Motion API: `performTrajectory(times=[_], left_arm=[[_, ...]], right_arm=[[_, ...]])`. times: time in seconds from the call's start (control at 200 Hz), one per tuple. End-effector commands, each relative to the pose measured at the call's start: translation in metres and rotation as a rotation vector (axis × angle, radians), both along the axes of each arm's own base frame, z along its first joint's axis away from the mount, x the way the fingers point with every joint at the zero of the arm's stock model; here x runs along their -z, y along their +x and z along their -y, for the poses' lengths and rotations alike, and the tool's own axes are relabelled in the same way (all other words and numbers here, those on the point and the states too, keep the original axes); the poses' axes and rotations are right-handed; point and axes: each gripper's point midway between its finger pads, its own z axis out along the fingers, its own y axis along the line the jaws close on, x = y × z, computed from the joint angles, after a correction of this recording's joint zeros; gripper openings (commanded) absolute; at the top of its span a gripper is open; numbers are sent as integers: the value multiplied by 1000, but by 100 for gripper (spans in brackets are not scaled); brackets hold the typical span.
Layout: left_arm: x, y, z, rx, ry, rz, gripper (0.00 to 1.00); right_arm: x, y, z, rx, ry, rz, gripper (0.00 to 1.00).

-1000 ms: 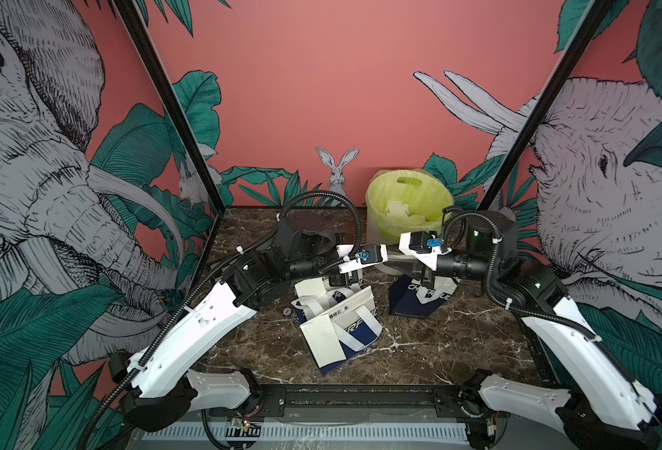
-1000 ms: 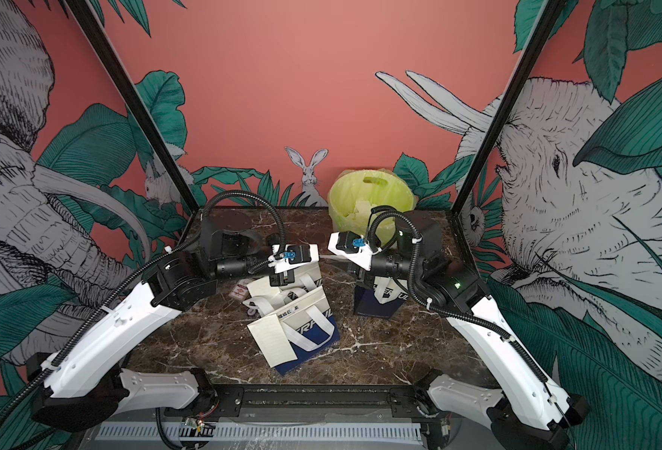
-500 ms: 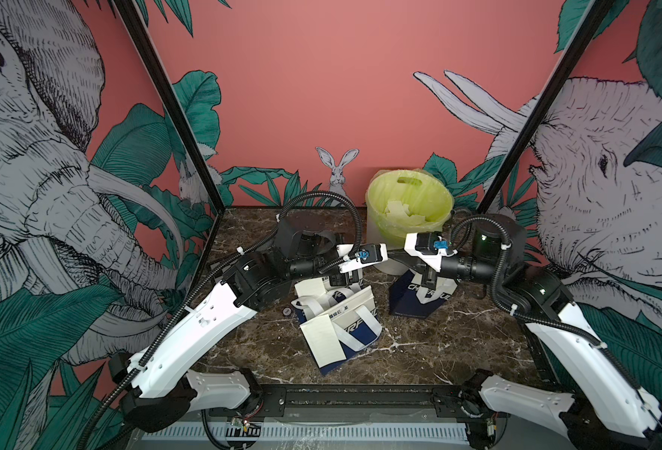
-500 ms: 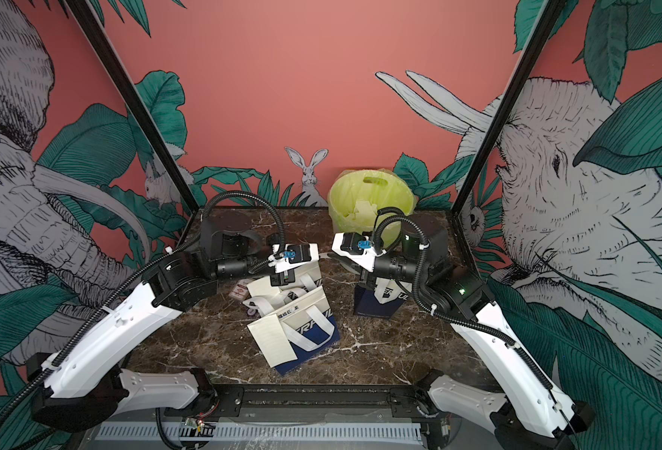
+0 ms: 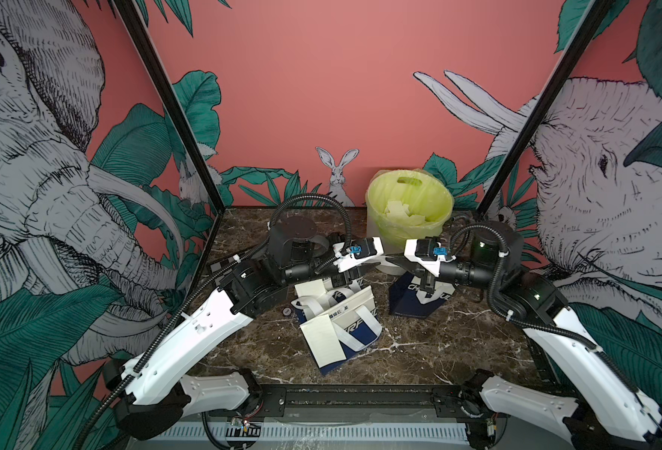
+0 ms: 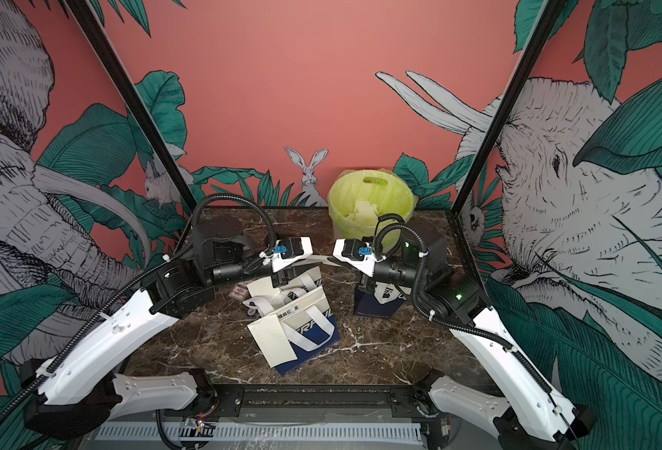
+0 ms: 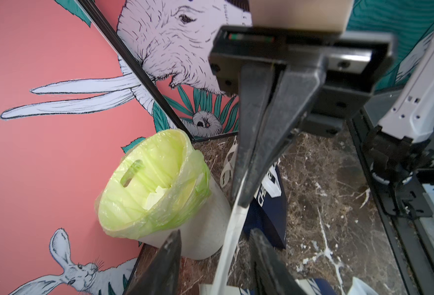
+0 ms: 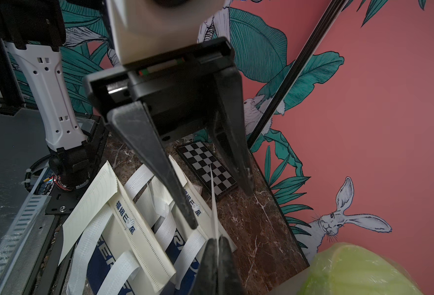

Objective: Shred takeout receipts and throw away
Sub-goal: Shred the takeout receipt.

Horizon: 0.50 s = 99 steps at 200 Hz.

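Note:
Both grippers meet tip to tip in mid-air just in front of the bin [image 5: 409, 206]. My right gripper [image 8: 217, 238] is shut on a thin white piece of takeout receipt [image 8: 214, 204], seen edge-on. The same piece [image 7: 232, 229] runs between the spread fingers of my left gripper [image 7: 215, 233], which is open and not pinching it. In a top view the left gripper [image 5: 370, 265] and right gripper [image 5: 397, 260] almost touch. Two whole receipts lie below on the bags: one [image 5: 323, 343] at the front and one [image 5: 310, 290] behind it.
The bin has a yellow-green liner and holds white paper scraps [image 5: 399, 212]. White-and-navy tote bags [image 5: 356, 331] lie flat mid-table, and a navy bag [image 5: 411, 300] stands under the right gripper. A checkerboard card [image 8: 207, 166] lies by the left wall.
The right gripper has shut on the receipt piece, and then the left gripper's jaws have opened off it. The right arm's elbow has shifted; both grippers stay before the bin.

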Motion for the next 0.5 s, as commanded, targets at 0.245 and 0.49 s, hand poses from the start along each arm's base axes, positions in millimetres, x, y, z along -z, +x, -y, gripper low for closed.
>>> performTrajectory(times=[0.245,0.49], left_arm=[[-16,-26,5,142,-60,-58,31],[-20,-30,4,163,-74,-63,24]], right_arm=[[-19,-16,2,-51,97,106,0],[-22,-18,2,-59,112,120,0]])
